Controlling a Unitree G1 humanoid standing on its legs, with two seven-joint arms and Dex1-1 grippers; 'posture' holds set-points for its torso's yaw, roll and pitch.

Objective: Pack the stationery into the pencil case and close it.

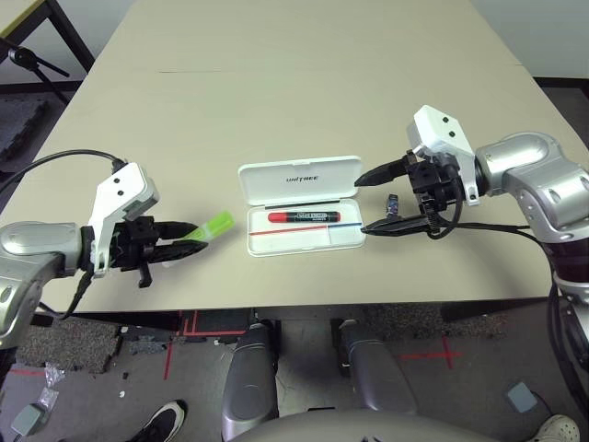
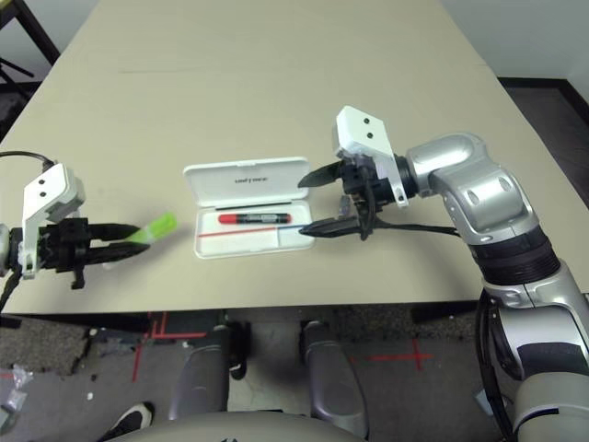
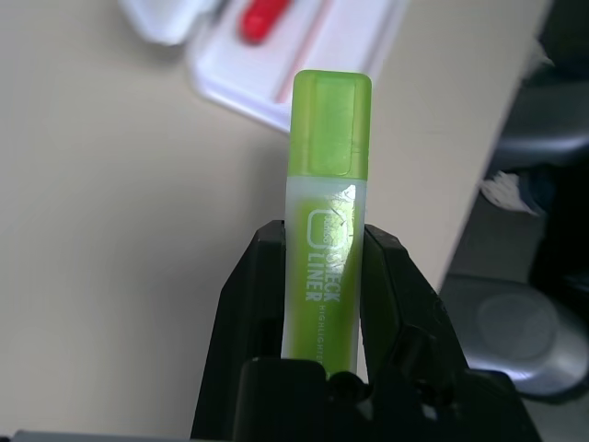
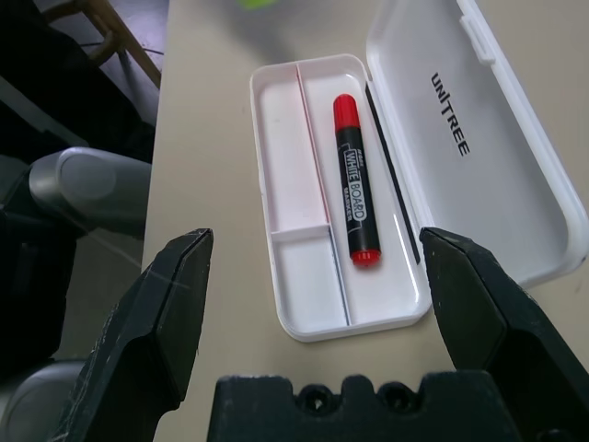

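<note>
Two claws at work, one laden, one empty. Left claw (image 1: 170, 241), at the left of the head view, clamped on a lime-green translucent highlighter with a white printed label (image 3: 325, 241), gripped by the label end so the cap end juts free toward the case, probably to go in cap first. Held just above the beige worktop (image 1: 304, 83), near the white hard-plastic hinged pencil case (image 1: 304, 216) at picture centre. Right claw (image 1: 379, 201), at centre right, fingers wide apart and holding nothing, hovering just beside the case's right end, likely to steady it or shut it later. Lid lying flat, "UNITREE" lettering up, leaving the tray open. Red whiteboard marker with a black band (image 4: 353, 190) lying in the long compartment nearest the lid. Small grey-blue block (image 1: 392, 202) between the right claw's fingers on the worktop, apparently yet to be packed.
</note>
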